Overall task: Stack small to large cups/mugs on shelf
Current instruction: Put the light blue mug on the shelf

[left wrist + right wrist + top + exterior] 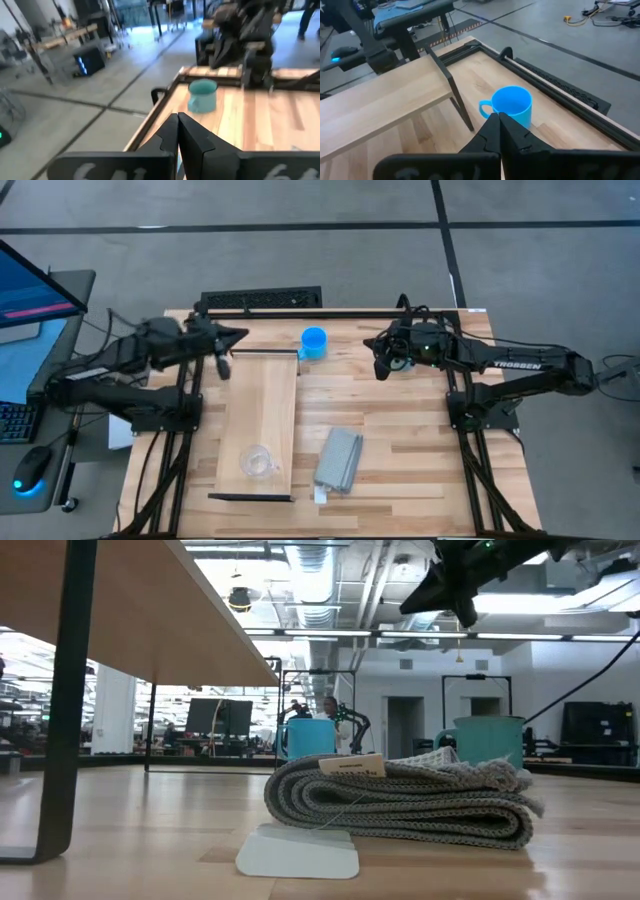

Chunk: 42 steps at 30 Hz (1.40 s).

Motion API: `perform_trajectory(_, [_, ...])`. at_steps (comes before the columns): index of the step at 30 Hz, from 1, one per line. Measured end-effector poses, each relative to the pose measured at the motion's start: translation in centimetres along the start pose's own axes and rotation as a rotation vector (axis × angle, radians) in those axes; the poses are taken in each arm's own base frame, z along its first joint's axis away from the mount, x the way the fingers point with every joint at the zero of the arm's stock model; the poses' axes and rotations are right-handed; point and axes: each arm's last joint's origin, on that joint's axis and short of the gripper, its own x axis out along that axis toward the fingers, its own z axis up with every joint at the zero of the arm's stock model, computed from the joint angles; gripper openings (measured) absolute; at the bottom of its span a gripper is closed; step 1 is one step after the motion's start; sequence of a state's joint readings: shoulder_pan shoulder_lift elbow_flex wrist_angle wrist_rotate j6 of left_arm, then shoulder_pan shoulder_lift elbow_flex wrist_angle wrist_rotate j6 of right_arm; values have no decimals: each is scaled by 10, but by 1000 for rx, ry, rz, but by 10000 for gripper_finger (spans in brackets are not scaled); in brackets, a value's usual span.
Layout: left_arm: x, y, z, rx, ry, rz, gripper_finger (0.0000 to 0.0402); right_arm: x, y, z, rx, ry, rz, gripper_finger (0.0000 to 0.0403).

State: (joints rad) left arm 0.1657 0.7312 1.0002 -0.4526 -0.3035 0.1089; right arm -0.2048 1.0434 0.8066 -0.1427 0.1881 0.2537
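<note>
The shelf (258, 415) is a pale board standing on dark end legs (60, 700) at the table's middle left. A clear cup (258, 461) stands on its near end. The blue mug (314, 342) stands on the table just past the shelf's far right corner. The teal mug (202, 95) stands on the table farther right, below my right arm, which covers it in the high view. My left gripper (241, 336) hovers shut over the shelf's far left corner. My right gripper (368, 341) hovers shut a little to the right of the blue mug (512, 105), pointing at it.
A folded grey cloth (338, 460) with a white tag (297, 852) lies on the table right of the shelf, toward the near edge. A black bar (262, 300) runs along the far edge. A monitor and a keyboard (15, 420) sit beyond the left edge.
</note>
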Motion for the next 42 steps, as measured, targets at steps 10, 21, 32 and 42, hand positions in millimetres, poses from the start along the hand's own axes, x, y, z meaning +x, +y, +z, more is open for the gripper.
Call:
perform_trajectory(10, [33,28,-2,-113,9,18,0,-50,-21,0,-81,-32,-72,16])
perform_trajectory(21, [75,45,7,-97,90,60,21,-98,-46,-38,-16,-191,-113,13])
perform_trajectory(32, [144,54,27,64,340,34,143,-107,-49,-49,-5,-196,-110,15])
perform_trajectory(42, [194,58,42,328,505,-15,163,-106,-50,-53,-12,-150,-119,19])
